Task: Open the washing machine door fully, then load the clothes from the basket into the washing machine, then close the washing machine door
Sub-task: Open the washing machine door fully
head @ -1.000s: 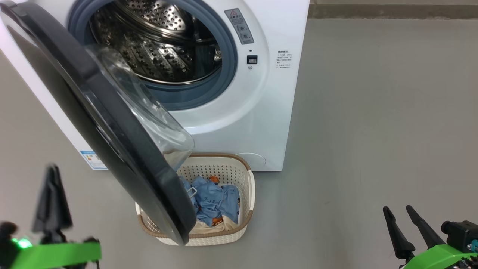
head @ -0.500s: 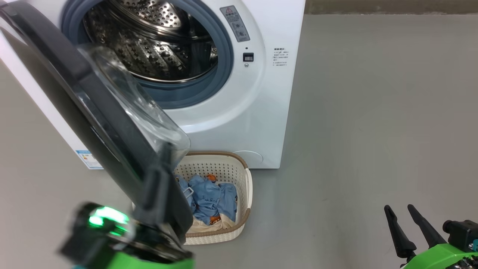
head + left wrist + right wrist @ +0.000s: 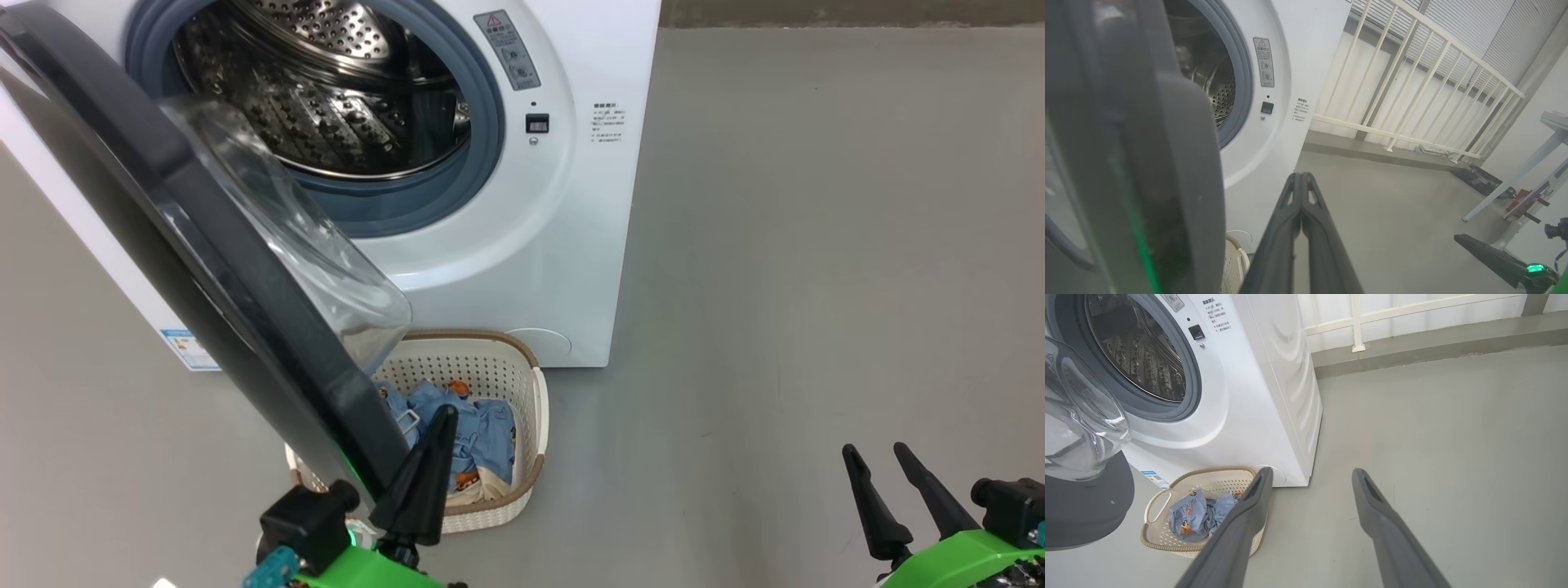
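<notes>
Partly, the washing machine door (image 3: 229, 286) hides the basket (image 3: 490, 347); left pincer (image 3: 446, 413) closed, right pincer (image 3: 874, 447) spread, empty.

- A test room or lab set up as a laundry corner, not a home.
- A washing machine (image 3: 588, 245) and a laundry basket (image 3: 490, 369) stand alone on a bare grey floor (image 3: 816, 245).
- A white railing (image 3: 1356, 318) and slatted shutters (image 3: 1506, 41) stand behind.
- A white desk (image 3: 1515, 176) stands off to one side.

The washing machine door (image 3: 204, 261) crowds the left gripper (image 3: 446, 412) on its left, overhanging the basket (image 3: 541, 408); the floor (image 3: 735, 408) rightward lies free.
</notes>
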Controlling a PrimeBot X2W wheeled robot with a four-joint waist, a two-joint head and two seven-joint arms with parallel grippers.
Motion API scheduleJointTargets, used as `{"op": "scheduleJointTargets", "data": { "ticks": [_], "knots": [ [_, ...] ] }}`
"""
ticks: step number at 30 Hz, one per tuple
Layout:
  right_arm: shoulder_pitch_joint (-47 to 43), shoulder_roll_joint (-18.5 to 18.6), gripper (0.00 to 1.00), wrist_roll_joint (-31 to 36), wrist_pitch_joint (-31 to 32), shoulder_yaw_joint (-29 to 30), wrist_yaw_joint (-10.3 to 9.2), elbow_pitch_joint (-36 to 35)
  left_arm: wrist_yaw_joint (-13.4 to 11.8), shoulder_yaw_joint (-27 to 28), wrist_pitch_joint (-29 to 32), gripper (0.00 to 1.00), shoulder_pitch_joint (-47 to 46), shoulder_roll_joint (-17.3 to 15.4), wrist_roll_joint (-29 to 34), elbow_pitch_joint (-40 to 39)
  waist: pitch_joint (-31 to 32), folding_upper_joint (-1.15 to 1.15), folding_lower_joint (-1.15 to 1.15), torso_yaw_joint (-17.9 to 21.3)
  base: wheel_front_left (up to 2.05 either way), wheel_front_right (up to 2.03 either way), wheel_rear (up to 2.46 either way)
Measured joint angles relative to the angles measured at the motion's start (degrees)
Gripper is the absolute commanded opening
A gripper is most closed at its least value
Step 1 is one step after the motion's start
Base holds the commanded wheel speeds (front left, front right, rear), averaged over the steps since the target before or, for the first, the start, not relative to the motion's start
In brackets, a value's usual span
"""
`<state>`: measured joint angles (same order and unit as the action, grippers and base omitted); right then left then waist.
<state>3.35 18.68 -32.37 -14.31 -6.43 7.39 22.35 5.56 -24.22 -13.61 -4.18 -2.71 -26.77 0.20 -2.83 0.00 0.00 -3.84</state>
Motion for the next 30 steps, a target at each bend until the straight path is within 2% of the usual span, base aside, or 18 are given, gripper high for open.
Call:
{"op": "scheduleJointTargets", "data": {
  "ticks": [11, 20, 30],
  "knots": [
    [-0.01, -0.01, 1.00, 0.07, 0.00, 0.90, 0.00, -0.52, -0.85, 1.93, -0.53, 0.00, -1.74, 0.09, -1.32, 5.97, 0.07, 0.00, 0.00, -0.57, 0.00, 0.00, 0.00],
    [-0.01, -0.01, 1.00, 0.15, 0.00, 1.22, 0.00, -1.03, -0.76, 2.43, -0.60, 0.00, -1.72, 0.46, -1.31, 6.81, 0.32, 0.00, 0.00, -1.82, 0.00, 0.00, 0.00],
    [-0.04, 0.03, 1.00, 0.15, 0.00, 1.40, 0.00, -1.64, -0.77, 2.59, -0.62, 0.00, -0.23, 0.49, -1.26, 5.77, 0.29, 0.00, 0.00, -5.20, 0.00, 0.00, 0.00]
  ]
}}
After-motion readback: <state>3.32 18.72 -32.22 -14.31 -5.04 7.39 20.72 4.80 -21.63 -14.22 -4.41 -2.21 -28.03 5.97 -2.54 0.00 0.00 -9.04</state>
